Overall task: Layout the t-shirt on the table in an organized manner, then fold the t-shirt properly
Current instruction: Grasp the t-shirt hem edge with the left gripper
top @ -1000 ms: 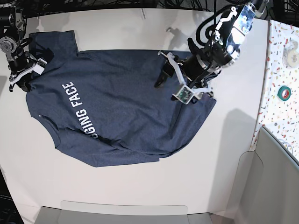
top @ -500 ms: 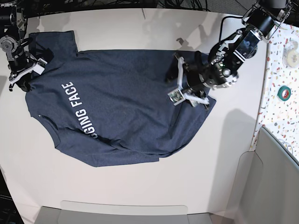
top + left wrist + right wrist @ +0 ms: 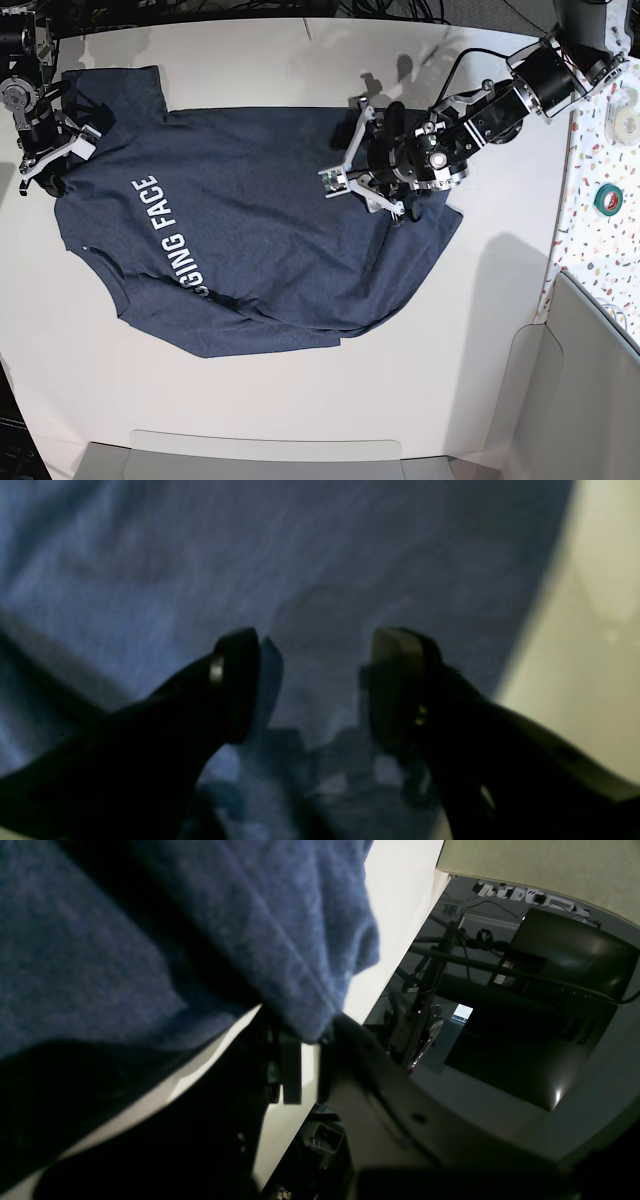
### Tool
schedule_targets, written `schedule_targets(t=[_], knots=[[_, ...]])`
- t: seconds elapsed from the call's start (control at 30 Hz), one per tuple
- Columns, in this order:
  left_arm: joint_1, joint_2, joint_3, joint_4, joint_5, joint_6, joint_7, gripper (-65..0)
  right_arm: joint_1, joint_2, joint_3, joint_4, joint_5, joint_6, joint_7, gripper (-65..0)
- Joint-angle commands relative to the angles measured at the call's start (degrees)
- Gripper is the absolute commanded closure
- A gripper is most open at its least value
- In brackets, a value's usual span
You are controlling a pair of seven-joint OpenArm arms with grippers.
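Observation:
The navy t-shirt lies spread on the white table, its white lettering "GING FACE" facing up near the left. My right gripper is at the shirt's far-left edge, shut on a fold of the cloth, which hangs from the jaws near the table's edge. My left gripper hovers low over the shirt's right part. Its black fingers stand open with only blue cloth behind the gap, and bare table lies just to the right.
A narrow speckled surface borders the table's right side and carries a green tape roll and a white roll. A grey bin stands at the lower right. Cables run along the far edge.
My left arm has swung leftward and turned over the shirt's right part, its jaws staying open. The right gripper and the shirt have not moved.

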Motion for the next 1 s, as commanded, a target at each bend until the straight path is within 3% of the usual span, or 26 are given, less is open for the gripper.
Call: schedule_targets(t=[0.0,0.43,0.63,0.8,0.97], knots=[[-1.76,-0.25,0.54,-0.38,0.82,0.03,0.06,-34.9,-4.11,-4.86,-3.21,-3.8,-0.56,10.28,1.66,0.0],[-7.21,1.24,1.24,-0.38,0.56,-0.41,0.76,-34.9,-4.2,-4.95,-3.21,-3.8,-0.56,10.28,1.66,0.0],[-7.21,1.42,1.24,-4.95,0.56,-8.23,0.76,-34.8,-4.2,-4.95,-3.21,-3.8,-0.56,10.28,1.66,0.0],[-7.21,1.07,1.33,-7.85,0.56,-8.76,0.94,-34.8,-4.2,-4.95,-3.21,-3.89,-0.56,10.28,1.66,0.0],[-7.21,1.07,1.33,-7.76,0.47,-10.7,5.95,-34.7,-4.11,-4.95,-3.3,-3.89,-0.56,10.28,1.66,0.0]])
